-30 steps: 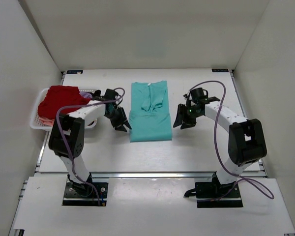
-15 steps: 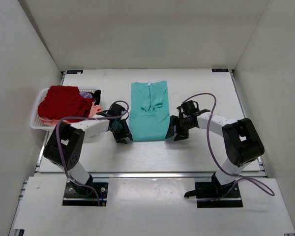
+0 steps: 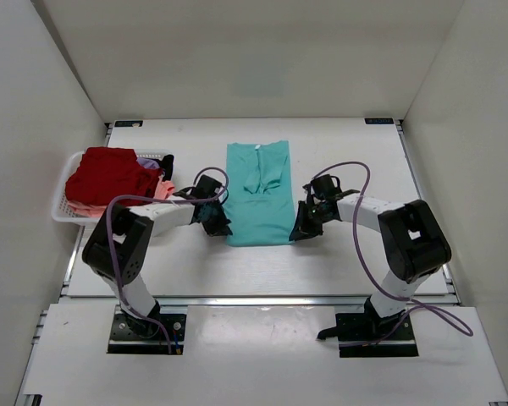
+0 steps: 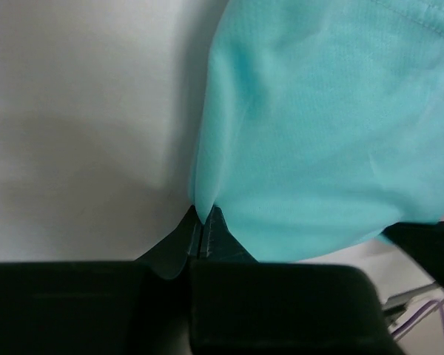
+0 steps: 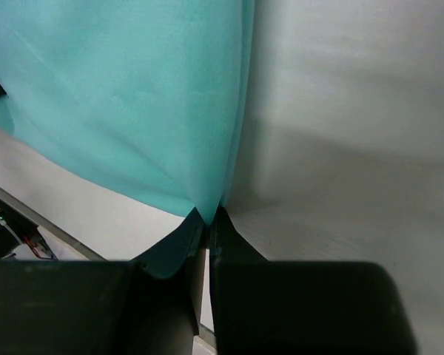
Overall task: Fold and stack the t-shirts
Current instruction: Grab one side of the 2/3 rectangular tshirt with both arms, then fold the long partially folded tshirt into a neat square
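A teal t-shirt point(image 3: 258, 190) lies flat in the middle of the table, sides folded in, collar at the far end. My left gripper point(image 3: 217, 227) is shut on its near left corner; the left wrist view shows the teal cloth point(image 4: 318, 133) pinched between my closed fingertips point(image 4: 202, 220). My right gripper point(image 3: 298, 230) is shut on its near right corner; the right wrist view shows the cloth point(image 5: 133, 96) pinched at my fingertips point(image 5: 207, 218). A dark red t-shirt point(image 3: 108, 175) and a salmon pink one point(image 3: 161, 191) sit in the basket.
A white mesh basket point(image 3: 61, 209) stands at the left edge of the table, holding the other shirts. White walls enclose the table on three sides. Purple cables loop over both arms.
Both grippers came down from beside the shirt to its near corners, moved inward and closed on the cloth. The near hem now sits slightly drawn in.
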{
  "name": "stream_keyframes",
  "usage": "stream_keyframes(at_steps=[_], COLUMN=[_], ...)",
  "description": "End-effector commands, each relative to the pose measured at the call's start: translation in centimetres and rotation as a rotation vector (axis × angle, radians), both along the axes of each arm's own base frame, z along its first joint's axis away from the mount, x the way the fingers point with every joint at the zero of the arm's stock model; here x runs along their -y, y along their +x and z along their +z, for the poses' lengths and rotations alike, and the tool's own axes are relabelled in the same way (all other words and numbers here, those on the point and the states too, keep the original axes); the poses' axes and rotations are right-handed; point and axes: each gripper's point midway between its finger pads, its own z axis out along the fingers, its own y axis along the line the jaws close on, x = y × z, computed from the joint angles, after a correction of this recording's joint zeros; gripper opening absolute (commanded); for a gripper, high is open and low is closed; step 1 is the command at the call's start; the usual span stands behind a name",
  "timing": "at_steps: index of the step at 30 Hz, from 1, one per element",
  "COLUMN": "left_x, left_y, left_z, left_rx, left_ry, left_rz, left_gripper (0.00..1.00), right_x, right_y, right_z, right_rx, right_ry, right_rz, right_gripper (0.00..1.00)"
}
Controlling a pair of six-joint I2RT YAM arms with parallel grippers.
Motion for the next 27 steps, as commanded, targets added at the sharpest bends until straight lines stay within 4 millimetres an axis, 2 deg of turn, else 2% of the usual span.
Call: stream_keyframes(at_steps=[1,2,3,4,5,6,10,12,13,15,16,18,20,21,22,23,24,25,27], left_x=[-2.9,-3.2,-3.8,-4.0,-4.0,-4.4,-4.2,-4.1,-4.3,-4.7,-4.9,-5.0,-4.2,-3.9,-3.6,-3.1,-2.7,-2.7,-1.9], left_y=[-5.4,-6.1,-8.0,-9.7,-10.5,-12.4,-16.3,-17.0,-17.2,-17.3,-16.8,-16.0,-14.7,-13.9,-13.2,-11.8,-10.3,-9.6,-5.9], left_z=[-1.0,-0.4,-1.0,-1.0,-0.5,-1.0,-0.1,0.5,0.6,1.3,1.6,2.4,3.9,4.5,4.7,5.9,6.6,6.4,8.4], left_rx=[-0.087,-0.079,-0.120,-0.139,-0.133,-0.172,-0.183,-0.182,-0.188,-0.185,-0.174,-0.163,-0.142,-0.132,-0.131,-0.104,-0.086,-0.104,-0.045], left_ry=[0.069,0.056,0.057,0.037,0.026,0.037,-0.010,-0.040,-0.048,-0.053,-0.054,-0.062,-0.093,-0.106,-0.107,-0.122,-0.126,-0.119,-0.135], left_rz=[-0.059,-0.073,-0.087,-0.112,-0.124,-0.148,-0.207,-0.202,-0.198,-0.190,-0.174,-0.177,-0.178,-0.176,-0.181,-0.182,-0.184,-0.177,-0.167], left_gripper=[0.00,0.00,0.00,0.00,0.00,0.00,0.00,0.00,0.00,0.00,0.00,0.00,0.00,0.00,0.00,0.00,0.00,0.00,0.00], right_x=[0.9,0.7,0.9,0.9,0.2,0.1,-0.7,-1.5,-1.4,-1.7,-1.5,-1.5,-1.8,-1.5,-1.6,-2.0,-1.9,-1.5,-1.7], right_y=[-2.6,-3.4,-5.2,-6.0,-7.0,-8.8,-13.7,-15.6,-16.5,-17.3,-17.3,-16.5,-15.0,-14.4,-12.5,-11.5,-9.9,-8.8,-5.7], right_z=[0.9,1.5,0.9,1.4,1.9,1.6,2.4,3.6,3.5,4.5,4.4,5.4,6.8,6.8,8.0,8.8,9.4,9.2,10.7], right_rx=[0.006,0.015,-0.025,-0.017,-0.009,-0.038,-0.105,-0.108,-0.139,-0.141,-0.151,-0.134,-0.109,-0.125,-0.077,-0.054,-0.061,-0.058,-0.015], right_ry=[-0.038,-0.034,-0.054,-0.044,-0.032,-0.041,0.009,0.067,0.080,0.119,0.116,0.135,0.157,0.157,0.172,0.170,0.173,0.166,0.172], right_rz=[0.035,0.046,0.065,0.074,0.096,0.121,0.150,0.174,0.172,0.188,0.182,0.190,0.205,0.194,0.185,0.203,0.175,0.175,0.166], right_gripper=[0.00,0.00,0.00,0.00,0.00,0.01,0.00,0.00,0.00,0.00,0.00,0.00,0.00,0.00,0.00,0.00,0.00,0.00,0.00])
